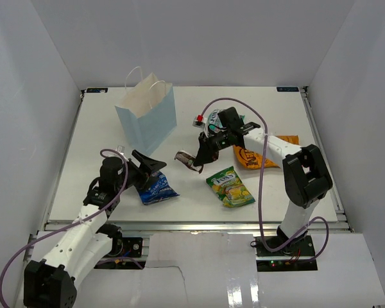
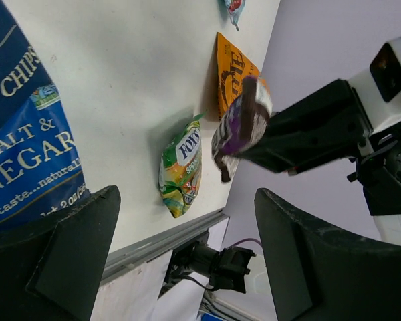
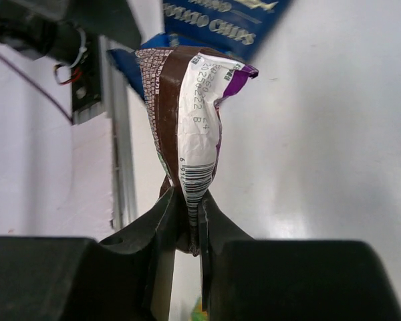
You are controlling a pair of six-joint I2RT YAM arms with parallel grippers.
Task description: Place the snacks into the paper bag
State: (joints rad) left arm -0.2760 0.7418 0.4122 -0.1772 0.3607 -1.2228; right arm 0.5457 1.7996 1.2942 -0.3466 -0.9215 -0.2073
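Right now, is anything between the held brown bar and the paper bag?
Nothing visible. Bare table separates the brown bar, pinched in the right gripper, from the paper bag. The left gripper hovers aside, by the blue crisp bag.

The left arm (image 1: 90,221) leans forward from its base with the left hand (image 1: 151,171) low, jaws spread wide, while the right arm (image 1: 305,179) bends at the elbow and reaches leftward, the right hand (image 1: 200,154) pinched on a small dark brown bar (image 1: 186,159).
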